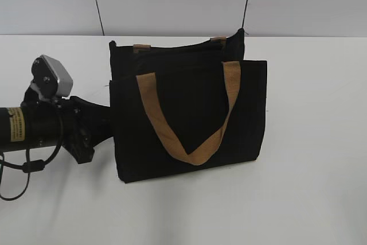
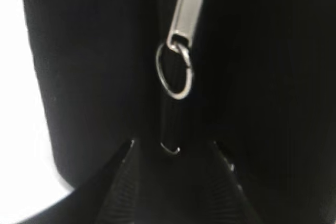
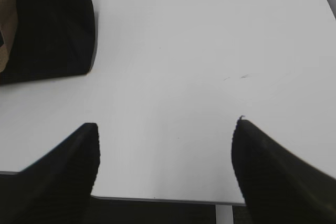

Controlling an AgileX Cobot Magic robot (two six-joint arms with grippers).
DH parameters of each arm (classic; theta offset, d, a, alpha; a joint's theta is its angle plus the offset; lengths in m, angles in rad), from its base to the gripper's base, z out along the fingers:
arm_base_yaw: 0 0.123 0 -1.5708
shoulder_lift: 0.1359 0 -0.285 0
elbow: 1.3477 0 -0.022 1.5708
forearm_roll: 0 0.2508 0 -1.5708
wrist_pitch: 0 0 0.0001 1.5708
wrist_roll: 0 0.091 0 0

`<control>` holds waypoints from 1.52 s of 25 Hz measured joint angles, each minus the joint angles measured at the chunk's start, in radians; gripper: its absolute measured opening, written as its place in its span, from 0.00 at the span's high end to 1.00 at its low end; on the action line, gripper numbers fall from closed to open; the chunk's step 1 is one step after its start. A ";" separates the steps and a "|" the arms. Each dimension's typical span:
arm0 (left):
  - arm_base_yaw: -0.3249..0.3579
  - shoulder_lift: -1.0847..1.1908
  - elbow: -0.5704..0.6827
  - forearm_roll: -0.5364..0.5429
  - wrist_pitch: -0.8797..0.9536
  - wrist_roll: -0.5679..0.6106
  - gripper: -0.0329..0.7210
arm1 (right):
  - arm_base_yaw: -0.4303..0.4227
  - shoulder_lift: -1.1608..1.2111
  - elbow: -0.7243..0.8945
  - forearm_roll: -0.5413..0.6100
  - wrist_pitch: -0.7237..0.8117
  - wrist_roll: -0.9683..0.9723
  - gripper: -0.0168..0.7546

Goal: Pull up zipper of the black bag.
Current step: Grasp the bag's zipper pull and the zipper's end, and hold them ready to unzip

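Observation:
The black bag [image 1: 189, 113] stands upright on the white table with a tan handle [image 1: 195, 142] hanging down its front. My left gripper [image 1: 106, 120] is at the bag's left side edge, its fingertips against the fabric. In the left wrist view the zipper's silver pull tab [image 2: 185, 17] and its metal ring [image 2: 175, 72] hang just ahead of my left gripper [image 2: 172, 145]. The fingers are apart on either side of the black zipper line and hold nothing. My right gripper [image 3: 165, 127] is open and empty over the bare table, to the right of the bag's corner [image 3: 47, 30].
The white table [image 1: 309, 159] runs wide around the bag. Its edge [image 3: 157, 199] shows just under the right gripper's fingers. A grey wall stands behind the bag. The left arm's cable [image 1: 17, 176] loops at the left edge.

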 joint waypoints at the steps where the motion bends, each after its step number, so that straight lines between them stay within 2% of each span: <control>1: 0.000 0.025 -0.016 0.001 -0.014 -0.001 0.54 | 0.000 0.000 0.000 0.000 -0.001 0.000 0.21; 8: 0.000 0.137 -0.128 0.010 -0.061 -0.001 0.55 | 0.000 0.000 0.000 0.000 -0.001 0.000 0.21; 10: 0.000 0.148 -0.140 0.010 -0.068 -0.001 0.64 | 0.000 0.000 0.000 0.000 -0.001 0.000 0.21; 13: 0.000 0.151 -0.143 0.031 -0.069 -0.001 0.87 | 0.000 0.000 0.000 0.000 -0.001 0.000 0.21; 15: 0.000 0.147 -0.143 0.054 -0.070 -0.001 0.93 | 0.000 0.000 0.000 0.000 -0.001 0.000 0.21; 18: 0.000 0.090 -0.122 0.042 -0.050 -0.002 0.93 | 0.000 0.000 0.000 0.000 -0.001 0.000 0.21; 22: 0.000 -0.073 -0.109 0.023 0.074 -0.018 0.93 | 0.000 0.000 0.000 0.000 -0.001 0.000 0.21; 26: 0.000 -0.244 -0.109 0.017 0.196 -0.080 0.93 | 0.000 0.000 0.000 0.000 -0.001 0.000 0.21; 30: 0.000 -0.353 -0.108 0.021 0.238 -0.134 0.93 | 0.002 0.000 0.000 0.016 -0.009 0.029 0.21; 32: 0.000 -0.379 -0.109 0.034 0.245 -0.159 0.93 | 0.013 0.005 -0.008 0.043 -0.048 0.049 0.21; 35: 0.000 -0.395 -0.114 0.072 0.249 -0.207 0.93 | 0.036 0.077 -0.022 0.100 -0.216 0.055 0.21; 38: 0.000 -0.398 -0.115 0.093 0.250 -0.237 0.93 | 0.055 0.215 -0.031 0.135 -0.321 0.003 0.21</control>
